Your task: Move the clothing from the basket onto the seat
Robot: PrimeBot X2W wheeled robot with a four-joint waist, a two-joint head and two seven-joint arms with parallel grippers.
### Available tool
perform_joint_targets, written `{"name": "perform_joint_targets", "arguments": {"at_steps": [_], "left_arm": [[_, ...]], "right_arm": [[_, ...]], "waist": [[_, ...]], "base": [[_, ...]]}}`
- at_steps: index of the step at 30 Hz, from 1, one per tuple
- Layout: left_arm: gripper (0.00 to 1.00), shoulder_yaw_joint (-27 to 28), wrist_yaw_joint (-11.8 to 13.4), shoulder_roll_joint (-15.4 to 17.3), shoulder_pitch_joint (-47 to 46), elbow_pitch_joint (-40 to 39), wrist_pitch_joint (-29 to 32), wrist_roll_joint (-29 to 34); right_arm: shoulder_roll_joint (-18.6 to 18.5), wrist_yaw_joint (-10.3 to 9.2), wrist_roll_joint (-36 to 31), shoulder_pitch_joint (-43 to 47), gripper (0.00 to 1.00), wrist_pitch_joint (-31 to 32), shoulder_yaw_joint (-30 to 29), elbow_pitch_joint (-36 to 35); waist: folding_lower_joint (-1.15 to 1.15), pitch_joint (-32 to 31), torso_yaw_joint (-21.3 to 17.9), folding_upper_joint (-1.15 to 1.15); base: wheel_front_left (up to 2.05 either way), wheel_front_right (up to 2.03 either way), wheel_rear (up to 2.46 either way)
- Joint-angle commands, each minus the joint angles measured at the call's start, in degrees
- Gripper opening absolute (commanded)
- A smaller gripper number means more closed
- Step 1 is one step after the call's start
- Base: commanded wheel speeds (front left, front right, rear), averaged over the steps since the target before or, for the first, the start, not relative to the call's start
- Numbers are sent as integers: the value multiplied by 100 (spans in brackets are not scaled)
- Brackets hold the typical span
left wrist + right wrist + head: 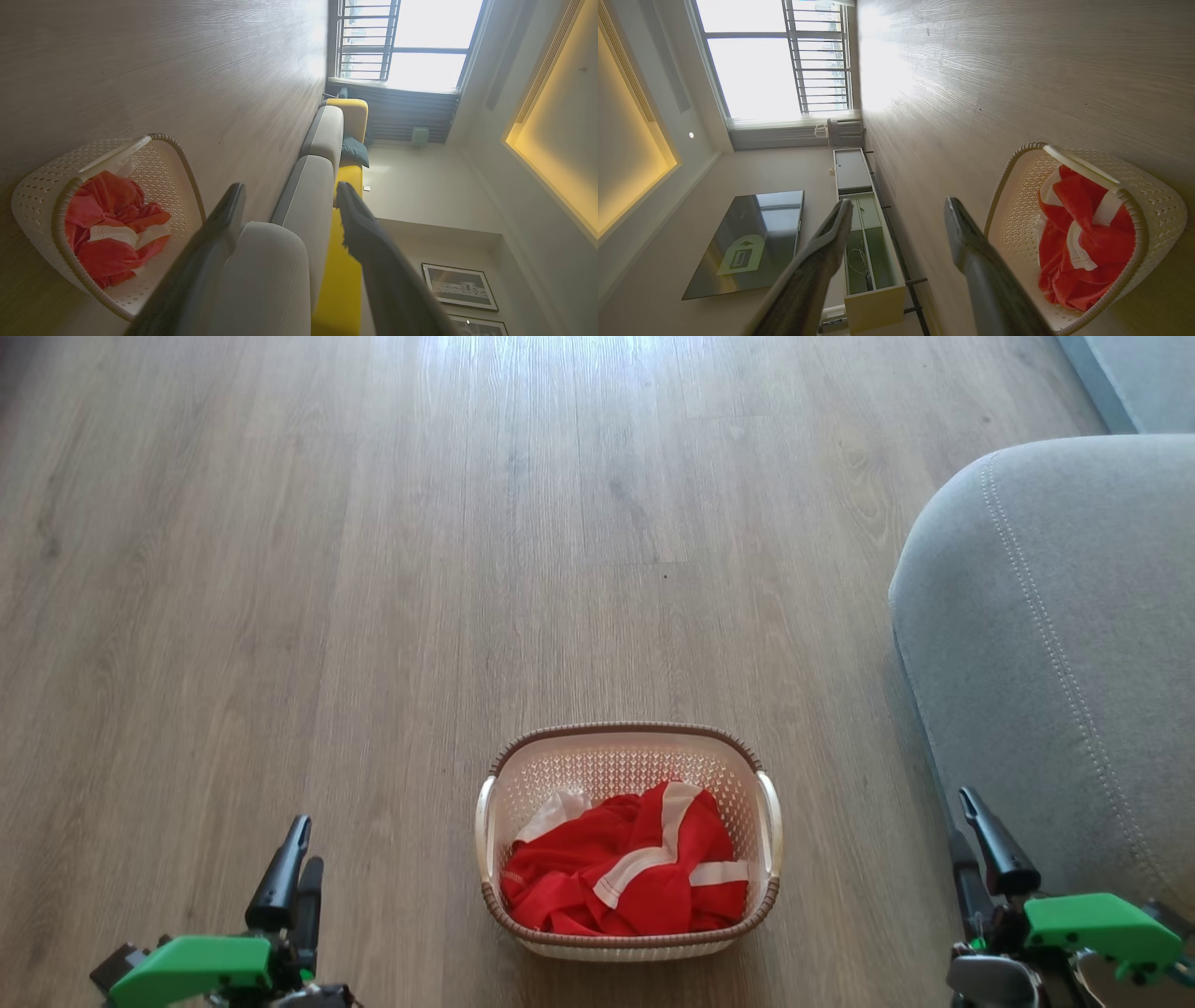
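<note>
Pale wood-plank floor [373, 569], daylight glare at the top centre of the head view. At bottom centre, the clothing [625, 873]: bright red with white stripe bands, crumpled inside the basket [635, 733], a white piece showing at its upper left. Cream perforated walls, brown woven-look rim, standing upright on the planks. Along the right edge, near the basket but apart from it, the grey seat [1055, 644] with stitched seams. In the lower left corner, the left gripper [303, 845], dark fingers pointing up the frame, well left of the basket and clear of the clothing. In the lower right corner, the right gripper [963, 817], against the seat's front edge, right of the basket. In both wrist views, fingers spread wide and gripping nothing, basket and clothing off to one side.
</note>
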Motion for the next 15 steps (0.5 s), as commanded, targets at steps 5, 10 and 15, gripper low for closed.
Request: {"name": "perform_joint_targets", "arguments": {"at_steps": [5, 10, 15], "left_arm": [[100, -35, -9, 116, -346, -188, -135, 187], [100, -50, -11, 150, -431, -196, -220, 449], [100, -67, -14, 173, -515, -200, -304, 822]], "right_arm": [[-133, 0, -158, -435, 100, -174, 200, -163], [-226, 0, -318, -604, 100, -307, 440, -109], [-302, 0, -572, -792, 100, -401, 631, -51]], "waist": [[0, 10, 0, 0], [0, 20, -1, 0], [0, 34, -3, 0]], "base": [[0, 0, 0], [0, 0, 0], [0, 0, 0]]}}
